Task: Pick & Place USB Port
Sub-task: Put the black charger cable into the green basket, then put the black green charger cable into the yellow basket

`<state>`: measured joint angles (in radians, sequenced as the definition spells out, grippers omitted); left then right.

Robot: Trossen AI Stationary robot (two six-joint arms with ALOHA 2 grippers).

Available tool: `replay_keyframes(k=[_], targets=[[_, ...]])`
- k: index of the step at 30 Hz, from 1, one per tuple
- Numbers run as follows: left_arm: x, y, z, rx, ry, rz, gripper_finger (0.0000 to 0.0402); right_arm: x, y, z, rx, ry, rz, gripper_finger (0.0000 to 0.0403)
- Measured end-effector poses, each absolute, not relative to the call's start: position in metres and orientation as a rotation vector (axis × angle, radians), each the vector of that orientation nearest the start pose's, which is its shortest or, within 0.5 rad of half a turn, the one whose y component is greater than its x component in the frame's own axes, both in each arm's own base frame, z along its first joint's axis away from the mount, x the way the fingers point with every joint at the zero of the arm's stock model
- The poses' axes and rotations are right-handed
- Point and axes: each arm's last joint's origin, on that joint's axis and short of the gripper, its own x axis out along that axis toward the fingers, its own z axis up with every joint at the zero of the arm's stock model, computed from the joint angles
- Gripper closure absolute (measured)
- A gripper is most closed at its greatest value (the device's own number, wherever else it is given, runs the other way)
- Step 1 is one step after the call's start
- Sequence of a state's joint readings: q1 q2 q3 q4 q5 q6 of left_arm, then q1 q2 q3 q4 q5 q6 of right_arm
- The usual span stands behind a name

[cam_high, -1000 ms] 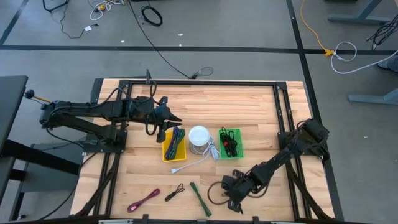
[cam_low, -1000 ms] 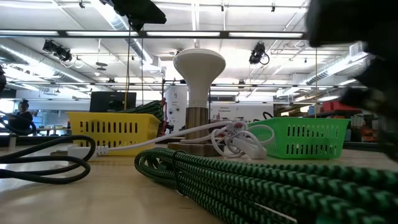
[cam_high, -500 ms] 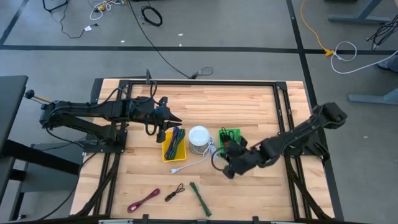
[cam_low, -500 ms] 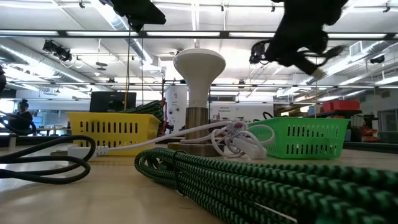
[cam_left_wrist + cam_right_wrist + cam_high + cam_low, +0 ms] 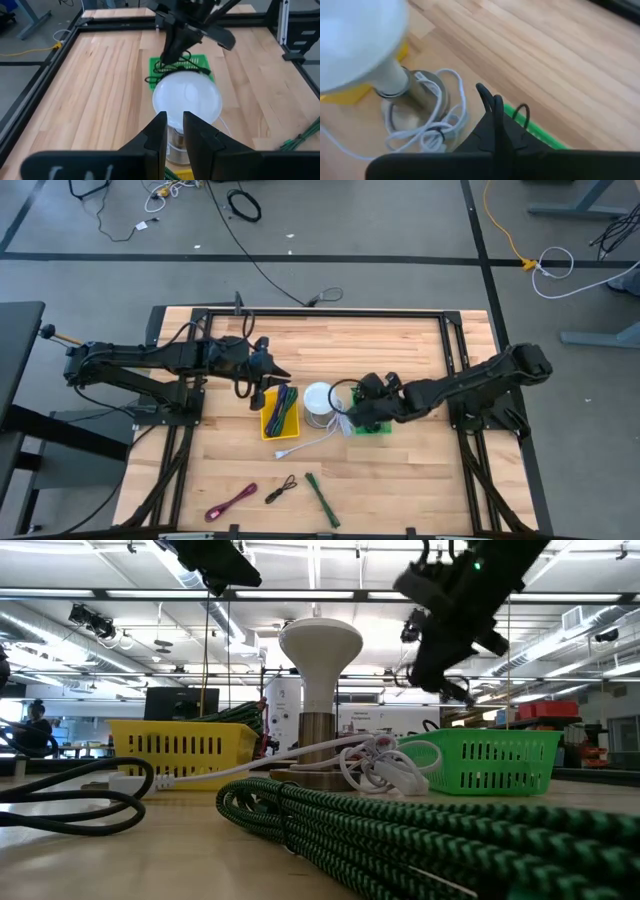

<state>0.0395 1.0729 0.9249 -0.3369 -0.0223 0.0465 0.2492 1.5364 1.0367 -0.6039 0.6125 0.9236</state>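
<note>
High view: right gripper (image 5: 352,417) swung up from counter's (image 5: 420,345) near edge, now over green plastic basket (image 5: 381,429) by white lamp (image 5: 320,398); jaws shut on black USB cable (image 5: 485,93), about to drop. Left gripper (image 5: 282,369) parked above yellow basket (image 5: 266,427), jaws slightly apart, empty.

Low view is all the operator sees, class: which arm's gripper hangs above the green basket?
Observer: The high view shows that it is the right gripper, reaching over the green basket.
Operator: Is it carrying anything?
Observer: Its wrist view shows it shut on a thin black cable.
Operator: And the left arm?
Observer: The left gripper hovers at the yellow basket's far end, slightly open and empty.
</note>
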Motion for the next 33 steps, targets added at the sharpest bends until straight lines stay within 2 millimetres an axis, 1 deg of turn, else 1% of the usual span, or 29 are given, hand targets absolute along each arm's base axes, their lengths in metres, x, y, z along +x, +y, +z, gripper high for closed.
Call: replay_keyframes(k=[5,9,11,14,21,26,29,33], targets=[[0.23,0.01,0.313,0.044,0.493,0.048,0.0333,0.282,0.049,0.202,0.441,0.801,-0.786,0.0403],[0.23,0.01,0.313,0.063,0.493,0.044,0.0333,0.274,0.044,0.185,0.462,0.837,-0.811,0.0402],[0.23,0.01,0.313,0.067,0.493,0.046,0.0333,0.274,0.043,0.183,0.472,0.83,-0.809,0.0395],[0.23,0.01,0.313,0.068,0.494,0.051,0.0333,0.273,0.041,0.18,0.459,0.864,-0.777,0.0373],[0.23,0.01,0.313,0.069,0.493,0.054,0.0333,0.277,0.041,0.182,0.394,0.84,-0.736,0.0311],[0.23,0.01,0.313,0.07,0.493,0.053,0.0333,0.275,0.04,0.19,0.367,0.833,-0.707,0.0268],[0.23,0.01,0.313,0.072,0.493,0.053,0.0333,0.273,0.04,0.2,0.368,0.802,-0.682,0.0254],[0.23,0.01,0.313,0.072,0.494,0.052,0.0333,0.272,0.041,0.226,0.367,0.737,-0.592,0.0248]])
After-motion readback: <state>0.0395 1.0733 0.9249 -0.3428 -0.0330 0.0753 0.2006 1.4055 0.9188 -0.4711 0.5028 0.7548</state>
